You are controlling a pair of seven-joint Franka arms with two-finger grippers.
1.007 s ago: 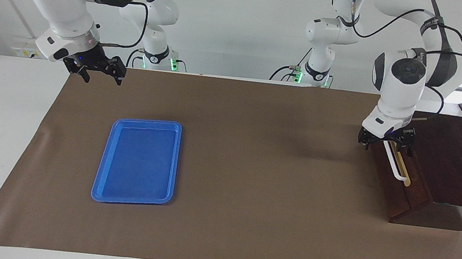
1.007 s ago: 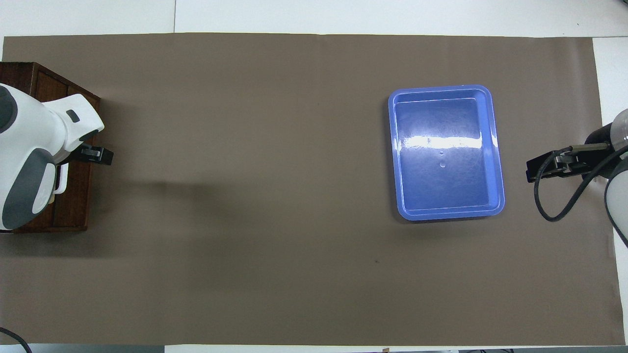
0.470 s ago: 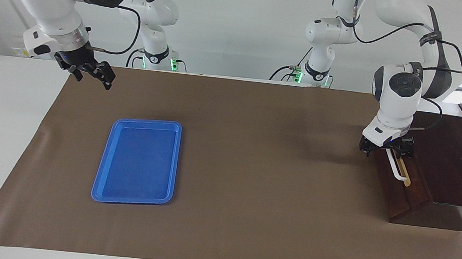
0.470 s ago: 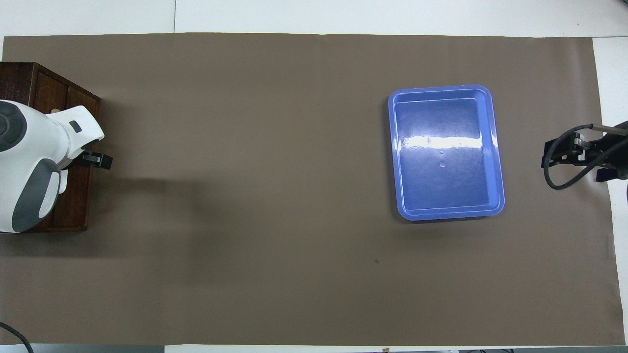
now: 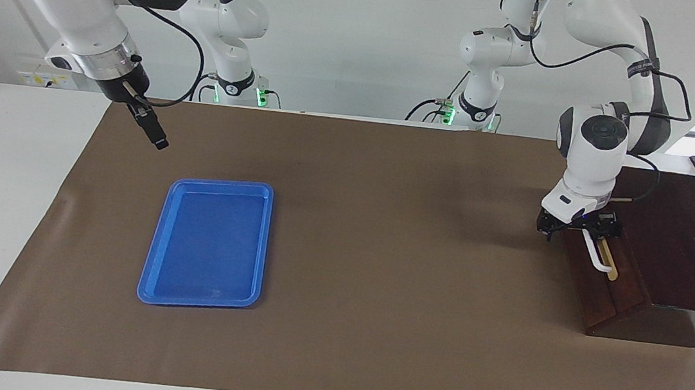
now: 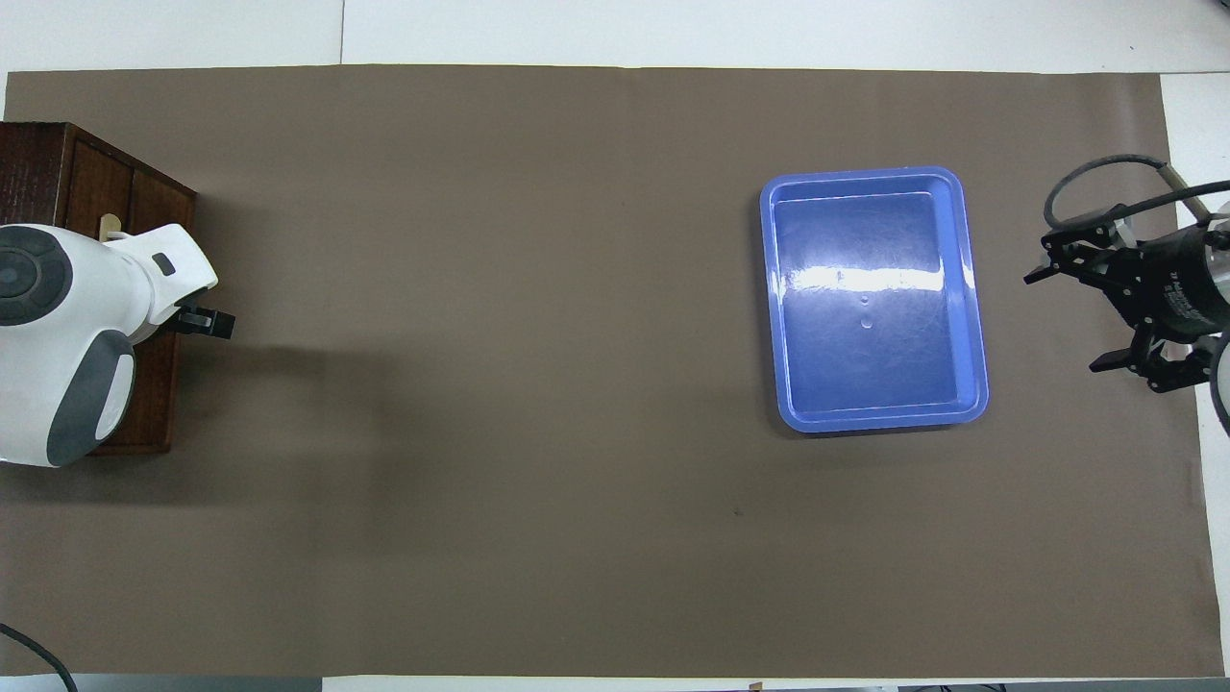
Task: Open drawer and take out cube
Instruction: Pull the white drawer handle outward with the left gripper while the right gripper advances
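The dark brown drawer (image 5: pixel 599 292) of the slant-topped box (image 5: pixel 679 236) is shut, at the left arm's end of the table. Its white bar handle (image 5: pixel 599 260) lies on a tan strip. My left gripper (image 5: pixel 576 235) is open, and its fingers straddle the end of the handle nearer to the robots. In the overhead view the arm's hand covers most of the drawer (image 6: pixel 154 394), and one finger (image 6: pixel 211 324) shows. My right gripper (image 5: pixel 156 136) is open and empty, up in the air beside the blue tray; it also shows in the overhead view (image 6: pixel 1067 320). The cube is hidden.
An empty blue tray (image 5: pixel 149 264) lies on the brown mat (image 5: pixel 380 256) toward the right arm's end; it also shows in the overhead view (image 6: pixel 972 288). White table surface borders the mat.
My left gripper has sunk a little onto the handle's end. My right gripper has turned about its wrist and shifted slightly toward the tray. The drawer has not moved.
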